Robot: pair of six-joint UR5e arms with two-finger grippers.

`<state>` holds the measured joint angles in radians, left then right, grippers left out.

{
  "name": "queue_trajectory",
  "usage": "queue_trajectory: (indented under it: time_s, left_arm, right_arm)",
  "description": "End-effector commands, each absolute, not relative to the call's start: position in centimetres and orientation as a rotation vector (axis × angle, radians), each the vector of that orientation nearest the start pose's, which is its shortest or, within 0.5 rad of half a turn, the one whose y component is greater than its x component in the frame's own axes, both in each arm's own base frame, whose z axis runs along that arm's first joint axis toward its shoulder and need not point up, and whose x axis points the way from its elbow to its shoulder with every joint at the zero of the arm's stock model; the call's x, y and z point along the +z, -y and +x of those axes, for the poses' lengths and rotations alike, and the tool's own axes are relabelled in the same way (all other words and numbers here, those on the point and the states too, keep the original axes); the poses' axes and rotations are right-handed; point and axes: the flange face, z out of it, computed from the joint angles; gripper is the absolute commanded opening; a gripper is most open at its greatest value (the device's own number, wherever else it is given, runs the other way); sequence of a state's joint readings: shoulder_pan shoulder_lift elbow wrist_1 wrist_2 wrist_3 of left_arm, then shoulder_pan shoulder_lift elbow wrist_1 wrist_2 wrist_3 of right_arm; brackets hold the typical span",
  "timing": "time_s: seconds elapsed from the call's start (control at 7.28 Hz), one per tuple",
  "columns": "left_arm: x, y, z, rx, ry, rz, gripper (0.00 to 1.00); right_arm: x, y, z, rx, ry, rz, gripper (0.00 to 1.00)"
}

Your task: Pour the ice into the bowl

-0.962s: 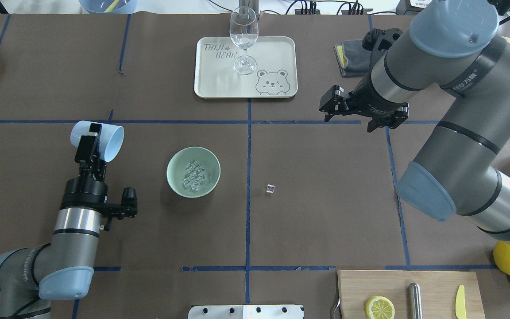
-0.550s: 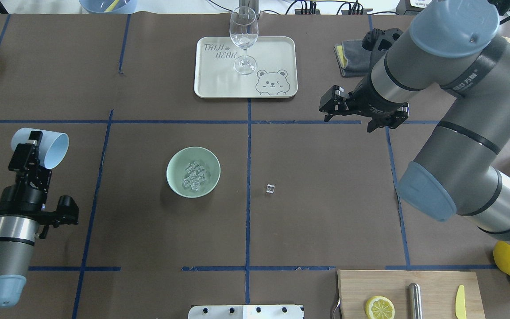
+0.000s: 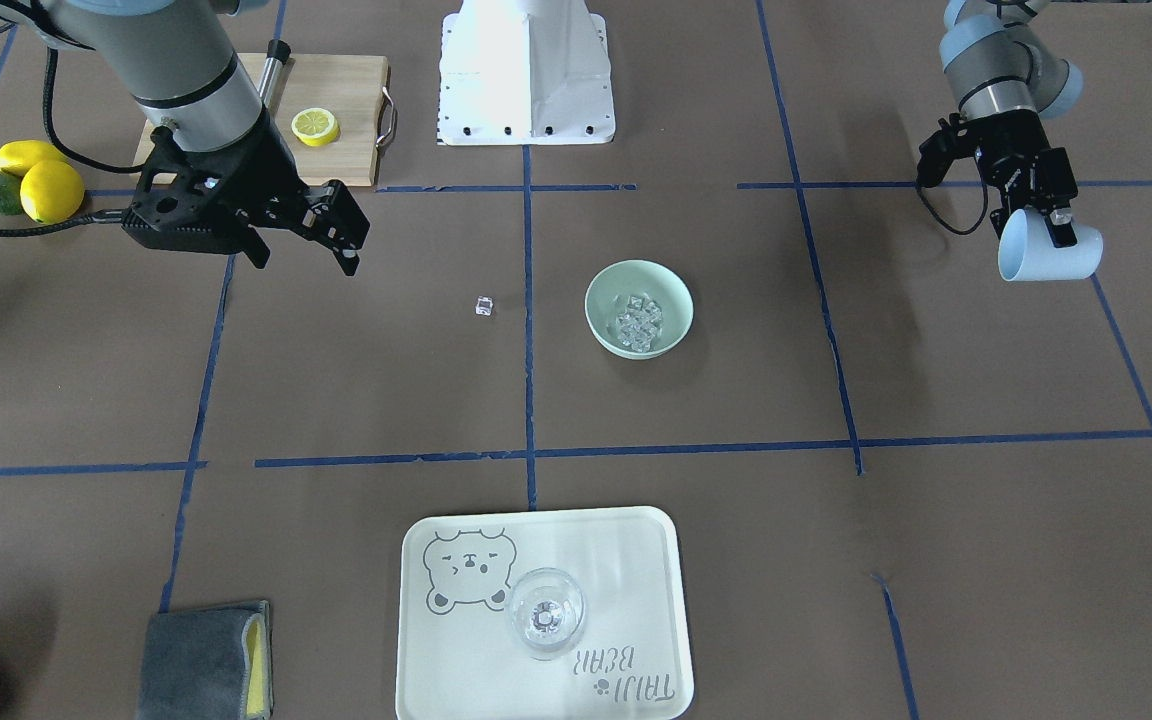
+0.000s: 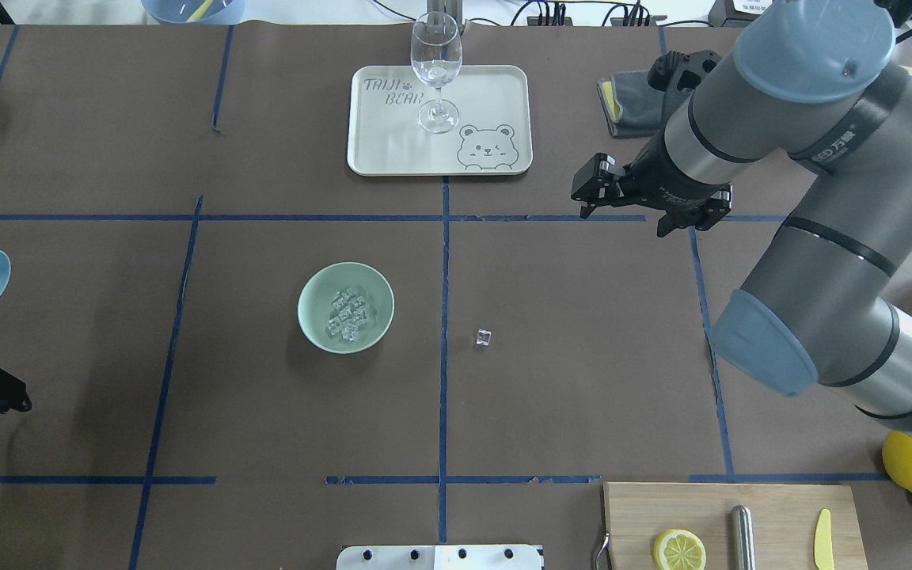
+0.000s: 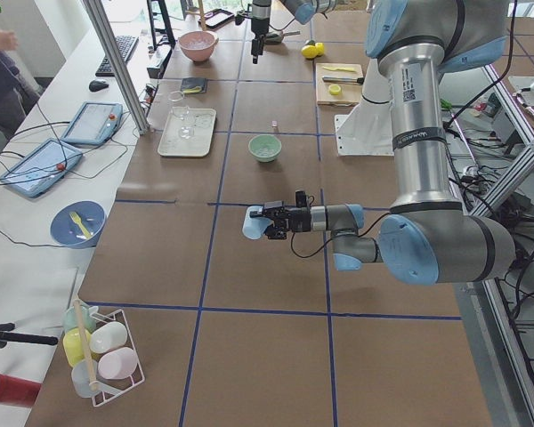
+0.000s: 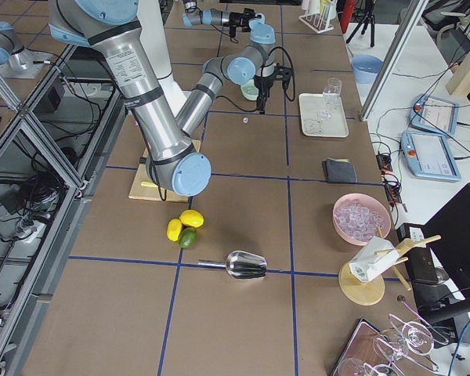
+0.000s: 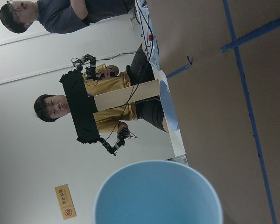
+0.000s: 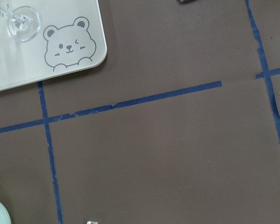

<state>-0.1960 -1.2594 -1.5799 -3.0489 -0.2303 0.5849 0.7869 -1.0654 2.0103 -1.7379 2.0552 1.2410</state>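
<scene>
1 cube [image 4: 484, 337] is lying astray, the other ice [image 4: 347, 313] is resting in the bowl [image 4: 313, 332], well aside of the left gripper [image 3: 1054, 228] clamping the tipped, seemingly emptied cup [image 3: 1026, 255], while the right gripper [image 3: 306, 255] is hanging spread, empty.

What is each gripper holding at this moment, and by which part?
The left gripper holds the light blue cup, jaws shut on its side wall, with the cup tipped sideways. The right gripper is open and holds nothing.

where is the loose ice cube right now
Overhead view: the loose ice cube lies on the table just right of the central tape line, apart from the bowl.
</scene>
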Motion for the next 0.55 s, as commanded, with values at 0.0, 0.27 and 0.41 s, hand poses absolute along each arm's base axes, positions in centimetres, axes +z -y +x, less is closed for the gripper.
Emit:
queue_trajectory:
  time_s: [0.0,0.27,0.41]
  left_arm:
    - [60.8,28.1,24.3,0.739,0.565,1.430,0.00]
    - [62.1,27.9,23.6,0.650,0.415,1.483,0.00]
    - [62.2,27.8,24.0,0.609,0.333,1.495,0.00]
  right_arm:
    - [20.7,46.3,-34.0,0.236,0.893,0.016,1.00]
    - [20.7,46.4,-34.1,0.236,0.893,0.016,1.00]
    - [20.6,46.4,-34.0,0.237,0.894,0.018,1.00]
